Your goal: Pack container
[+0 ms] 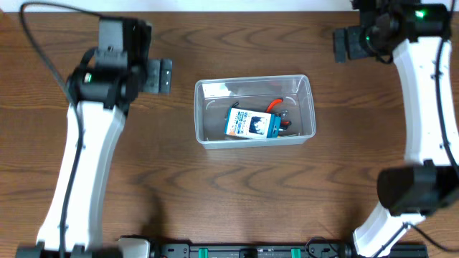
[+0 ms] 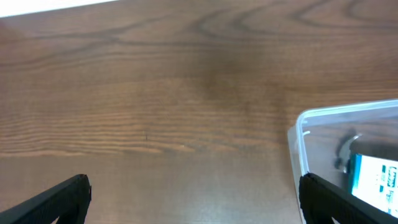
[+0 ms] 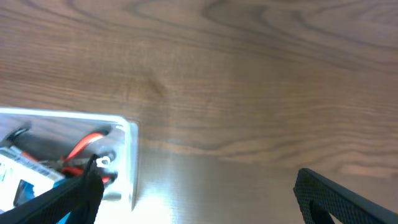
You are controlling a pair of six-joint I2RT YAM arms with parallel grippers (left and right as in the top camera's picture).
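Container [image 1: 251, 79]: clear, colourless plastic. Inside it, box [image 1: 251, 125]: blue and white with dark print. Beside the box, tool handles [image 1: 275, 106]: orange-red. Under the container, table [image 1: 215, 193]: dark brown with flowing wood grain. Left of the container, left arm [image 1: 82, 165]: white links, black joints, small green light. Right of it, right arm [image 1: 423, 93]: same colours.

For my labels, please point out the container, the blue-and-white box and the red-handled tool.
container [image 1: 212, 127]: overhead view, bare floor at its left end.
blue-and-white box [image 1: 251, 124]: overhead view, middle of its top face.
red-handled tool [image 1: 274, 106]: overhead view, its red handle.
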